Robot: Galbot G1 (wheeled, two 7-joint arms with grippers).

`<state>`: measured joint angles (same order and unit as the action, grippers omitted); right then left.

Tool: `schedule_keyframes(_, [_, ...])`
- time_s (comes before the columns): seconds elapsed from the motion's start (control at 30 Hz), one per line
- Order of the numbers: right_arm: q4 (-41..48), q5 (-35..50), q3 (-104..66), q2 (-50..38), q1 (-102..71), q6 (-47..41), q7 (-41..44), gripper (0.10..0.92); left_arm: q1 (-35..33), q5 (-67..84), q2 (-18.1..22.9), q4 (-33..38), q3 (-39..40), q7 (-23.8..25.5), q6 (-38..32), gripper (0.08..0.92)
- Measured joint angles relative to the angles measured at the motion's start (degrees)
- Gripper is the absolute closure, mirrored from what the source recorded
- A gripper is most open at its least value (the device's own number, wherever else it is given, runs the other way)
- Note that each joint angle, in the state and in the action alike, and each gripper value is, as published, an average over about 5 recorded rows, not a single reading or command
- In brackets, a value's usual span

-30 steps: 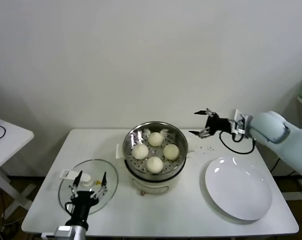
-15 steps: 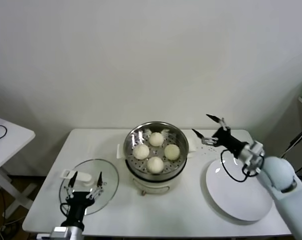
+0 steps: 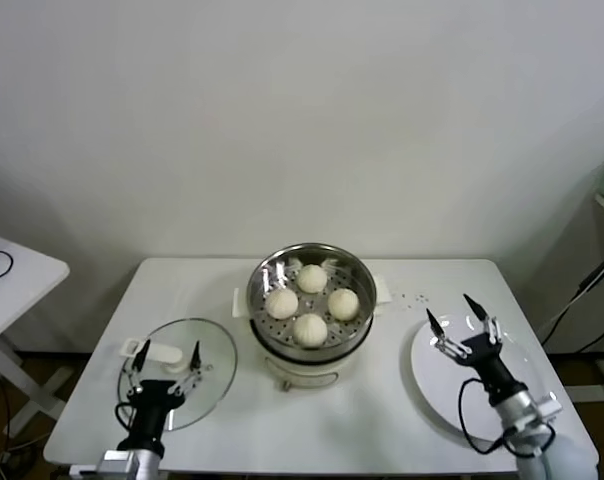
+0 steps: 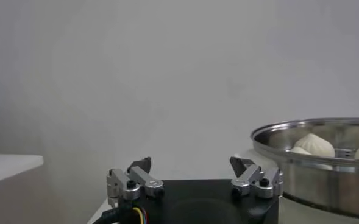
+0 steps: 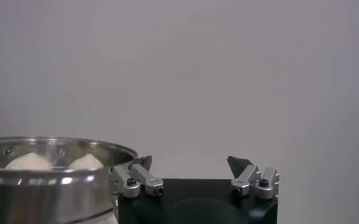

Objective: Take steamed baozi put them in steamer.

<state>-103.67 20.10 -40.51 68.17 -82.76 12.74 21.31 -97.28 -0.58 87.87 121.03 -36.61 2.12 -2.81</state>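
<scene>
From your head view, all four steamed baozi [image 3: 310,303] sit on the perforated tray inside the steamer [image 3: 354,268], which stands at the middle of the white surface [image 3: 312,425], ahead of both arms and between them. Your right gripper [image 3: 462,320] hangs over the flat white plate [image 3: 527,405], its fingers spread wide and holding nothing; the steamer lies to its left, well apart. Your left gripper [image 3: 165,364] sits well above the round glass lid [image 3: 214,350], fingers likewise spread wide and empty, with the lid's white handle [image 3: 150,351] just ahead of it and the steamer off to its right. In your left wrist view, the left gripper [image 4: 194,169] shows both fingertips parted with only the wall between them, and the steamer's steel rim [image 4: 289,134] rises to one side with baozi [image 4: 314,145] showing above it. In your right wrist view, the right gripper [image 5: 189,166] is equally wide, and the steamer [image 5: 45,182] stands beside it with two baozi [image 5: 28,161] visible over the rim.
</scene>
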Motion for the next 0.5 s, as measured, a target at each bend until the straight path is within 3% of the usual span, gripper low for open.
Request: schedule_keyframes(0.5, [-0.26, -0.48, -2.14, 9.57, -10.12, 7.24, -0.79, 0.203, 0.35, 0.18, 0.14, -0.88, -1.60, 0.96, -0.52, 0.177])
